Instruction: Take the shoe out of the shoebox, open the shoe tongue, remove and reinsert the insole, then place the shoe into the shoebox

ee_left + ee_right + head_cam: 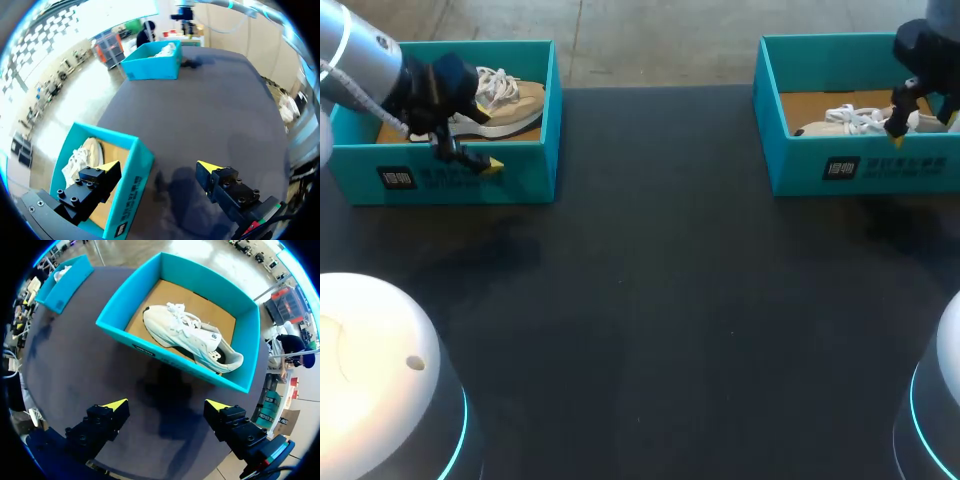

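Observation:
A beige shoe with white laces [505, 100] lies in the teal shoebox at the back left [470, 180]. My left gripper [485, 138] is open above that box's front wall [131, 185]. One fingertip [107, 167] hangs over the box; the other [210, 167] is over the table. A white shoe [192, 335] lies on its side in the second teal shoebox [172, 362] at the back right [860, 165]. My right gripper [167, 404] is open above the table, just in front of this box [900, 120]. Neither holds anything.
The dark table top [660, 320] stretches between and in front of the two boxes. Both of my arm bases, white domes [370, 370], stand at the near corners. The far box [152, 67] shows across the table in the left wrist view.

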`<state>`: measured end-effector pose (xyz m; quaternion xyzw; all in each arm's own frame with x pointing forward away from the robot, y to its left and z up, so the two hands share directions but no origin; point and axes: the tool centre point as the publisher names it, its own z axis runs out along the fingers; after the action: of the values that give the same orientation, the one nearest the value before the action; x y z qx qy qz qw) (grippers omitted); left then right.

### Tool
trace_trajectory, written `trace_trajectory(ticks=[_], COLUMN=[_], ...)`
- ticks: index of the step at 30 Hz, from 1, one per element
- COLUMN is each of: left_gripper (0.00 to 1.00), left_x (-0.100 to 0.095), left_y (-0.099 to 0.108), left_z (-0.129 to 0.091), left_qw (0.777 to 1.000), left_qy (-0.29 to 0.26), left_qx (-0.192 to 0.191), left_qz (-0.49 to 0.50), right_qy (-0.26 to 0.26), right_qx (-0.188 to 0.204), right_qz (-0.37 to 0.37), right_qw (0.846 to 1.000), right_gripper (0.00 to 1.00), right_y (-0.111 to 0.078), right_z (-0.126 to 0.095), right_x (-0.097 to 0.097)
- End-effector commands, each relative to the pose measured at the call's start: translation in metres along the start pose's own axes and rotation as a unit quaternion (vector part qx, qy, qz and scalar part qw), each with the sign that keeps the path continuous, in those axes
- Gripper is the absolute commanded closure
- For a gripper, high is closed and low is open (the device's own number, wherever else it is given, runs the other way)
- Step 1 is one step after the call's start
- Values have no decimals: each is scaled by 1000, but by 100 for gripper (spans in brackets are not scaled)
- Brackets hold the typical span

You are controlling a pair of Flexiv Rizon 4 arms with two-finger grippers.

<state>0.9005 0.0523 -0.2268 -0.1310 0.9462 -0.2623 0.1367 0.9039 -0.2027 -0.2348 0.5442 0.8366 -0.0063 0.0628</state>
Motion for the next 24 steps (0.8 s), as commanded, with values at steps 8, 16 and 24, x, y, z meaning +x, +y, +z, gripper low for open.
trace_trajectory(ticks=[8, 16, 24], left_gripper=[0, 0, 0], left_x=[-81, -133, -133], left_y=[-7, 7, 7], left_z=[4, 6, 6], left_qw=[986, 969, 969], left_qy=[-54, -97, -97], left_qx=[-63, -88, -88], left_qz=[-143, -211, -211], right_qy=[0, 0, 0], right_qx=[-1, -1, -1], right_qz=[0, 0, 0], right_qw=[1000, 1000, 1000], right_gripper=[0, 0, 0], right_y=[-1, -1, -1], right_z=[1, 1, 1], right_x=[0, 0, 0])
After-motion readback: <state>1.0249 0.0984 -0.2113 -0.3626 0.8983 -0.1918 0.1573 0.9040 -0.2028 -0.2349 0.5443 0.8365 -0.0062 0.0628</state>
